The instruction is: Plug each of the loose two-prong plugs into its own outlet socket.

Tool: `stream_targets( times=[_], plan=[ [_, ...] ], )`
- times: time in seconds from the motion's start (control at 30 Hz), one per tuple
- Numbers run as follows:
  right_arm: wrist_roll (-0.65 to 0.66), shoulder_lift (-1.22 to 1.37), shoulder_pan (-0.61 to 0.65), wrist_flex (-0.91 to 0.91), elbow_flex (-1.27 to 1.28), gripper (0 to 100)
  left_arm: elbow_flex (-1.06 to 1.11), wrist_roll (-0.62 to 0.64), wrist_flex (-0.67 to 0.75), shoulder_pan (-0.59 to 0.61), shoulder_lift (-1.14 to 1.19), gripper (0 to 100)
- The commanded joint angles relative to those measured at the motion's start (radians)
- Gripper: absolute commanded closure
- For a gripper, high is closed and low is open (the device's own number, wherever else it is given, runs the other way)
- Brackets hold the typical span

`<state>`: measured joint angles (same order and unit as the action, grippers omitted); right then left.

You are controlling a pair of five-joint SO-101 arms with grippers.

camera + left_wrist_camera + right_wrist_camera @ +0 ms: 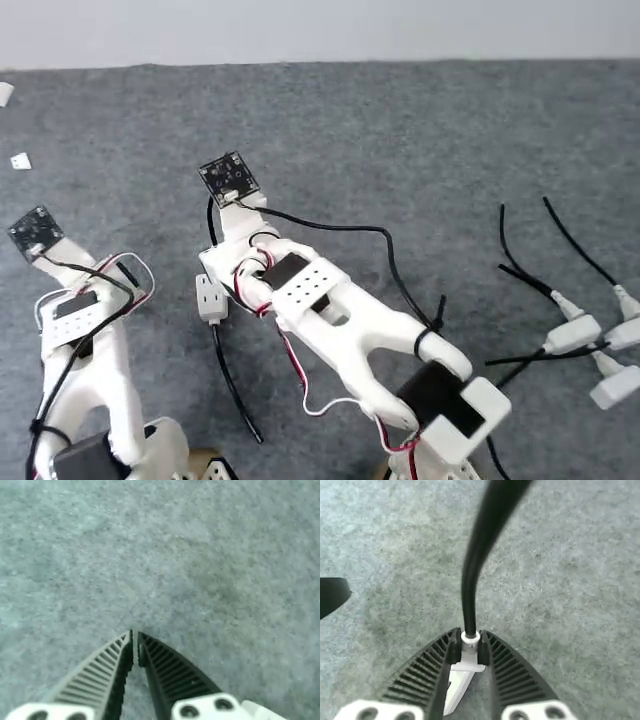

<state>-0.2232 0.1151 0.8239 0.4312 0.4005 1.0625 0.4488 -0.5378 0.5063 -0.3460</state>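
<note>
Right wrist view gives the step in hand, as I judge it: carrying a gripped plug to a socket. To do it well, the pinch should sit firm on the plug body, not on the cord. The prongs should be squared to the slots before any push, and the push should run straight along them. The cord should trail slack so that it cannot twist the plug in the grip.

The right gripper is clamped on the plug. Its 2 fingers press the white body from either side, just below the collar where the black cord leaves. The cord runs away from the tips over the grey carpet. The prongs are hidden, so which way they face cannot be told.

The left gripper has its 2 fingers closed tip to tip with nothing between them, and it hangs over bare carpet.

From above, an outlet socket lies by the middle arm's wrist, with its cord trailing toward the near edge. The other white connectors lie well apart at the right with their own black leads. Which of them are sockets is too small to say.
</note>
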Motion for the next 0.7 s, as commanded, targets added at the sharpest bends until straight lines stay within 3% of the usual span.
stream_targets(
  times=[0.0, 0.67],
  plan=[
    [0.011, 0.007, 0.004, -0.024, -0.074, 99.1, -0.047, 0.018, 0.021, 0.011, -0.026, 99],
    [0.011, 0.025, 0.041, -0.022, -0.137, 99.1, -0.053, 0.017, 0.02, 0.011, -0.026, 99]
  ],
)
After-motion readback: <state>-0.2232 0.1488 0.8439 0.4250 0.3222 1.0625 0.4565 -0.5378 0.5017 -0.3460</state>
